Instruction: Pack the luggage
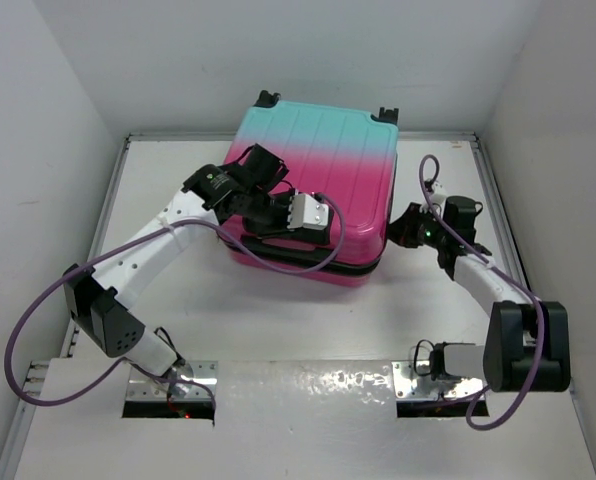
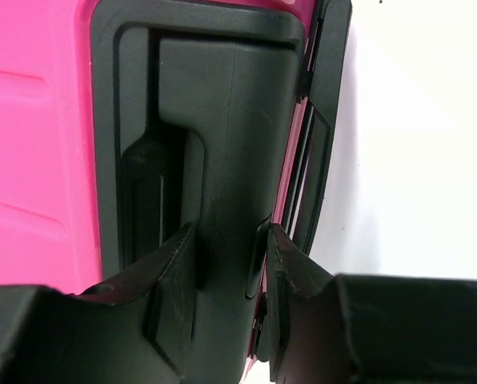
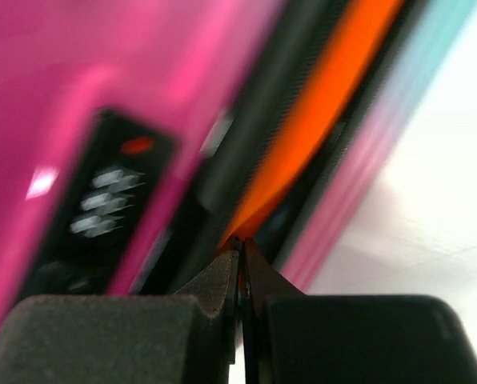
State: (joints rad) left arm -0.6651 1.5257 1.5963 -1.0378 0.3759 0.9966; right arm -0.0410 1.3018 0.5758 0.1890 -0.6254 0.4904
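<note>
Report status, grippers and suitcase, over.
Left gripper clamped on black recessed handle. Right gripper shut at seam. Pink-to-turquoise ribbed hard-shell suitcase lid down, lying flat. Orange strip showing in seam.

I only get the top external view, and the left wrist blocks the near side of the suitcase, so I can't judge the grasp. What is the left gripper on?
Observer: In the left wrist view, the left gripper straddles the black handle on the pink side of the luggage, one finger on each side. I can't tell whether it is pinching the handle.
Operator: And the right gripper?
Observer: The right gripper is shut. Its tips sit at the seam between the shells, where an orange strip shows.
Operator: Anything else near those tips?
Observer: A combination lock with small dials sits on the pink shell just left of the seam in the right wrist view. The picture is blurred.
</note>
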